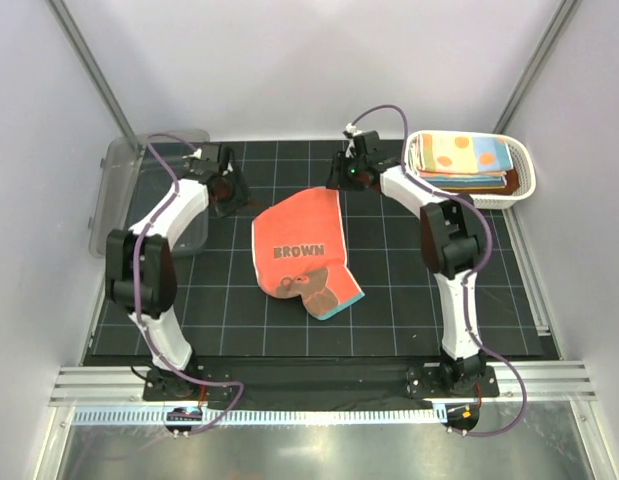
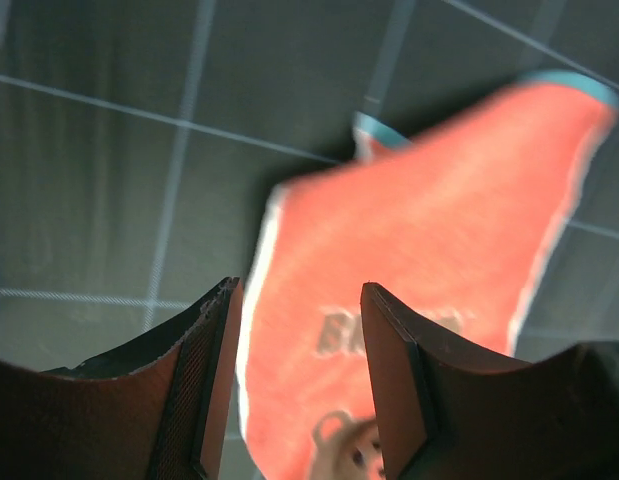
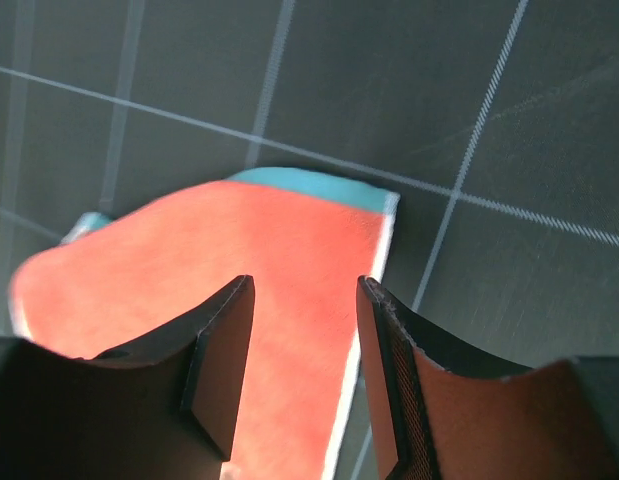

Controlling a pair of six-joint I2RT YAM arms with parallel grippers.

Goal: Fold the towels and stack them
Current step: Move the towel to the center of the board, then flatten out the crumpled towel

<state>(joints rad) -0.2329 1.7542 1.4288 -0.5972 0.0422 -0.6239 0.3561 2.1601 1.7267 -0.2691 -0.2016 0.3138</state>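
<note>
A coral-red towel with a brown bear and the word BROWN (image 1: 299,252) lies spread on the black grid mat, its near corner folded over to show a teal edge. My left gripper (image 1: 232,195) hovers just off the towel's far left corner. In the left wrist view the towel (image 2: 429,220) shows below my left gripper (image 2: 301,290), whose jaws are open with nothing between them. My right gripper (image 1: 341,180) is above the towel's far right corner (image 3: 219,250). In the right wrist view my right gripper (image 3: 305,282) is open and empty. Folded towels, a polka-dotted one (image 1: 459,153) on top, sit stacked in the basket.
The white lattice basket (image 1: 524,170) stands at the back right. At the back left is a clear plastic bin (image 1: 114,190), partly off the mat. White walls and slanted metal posts enclose the cell. Both arm bases are bolted at the near edge.
</note>
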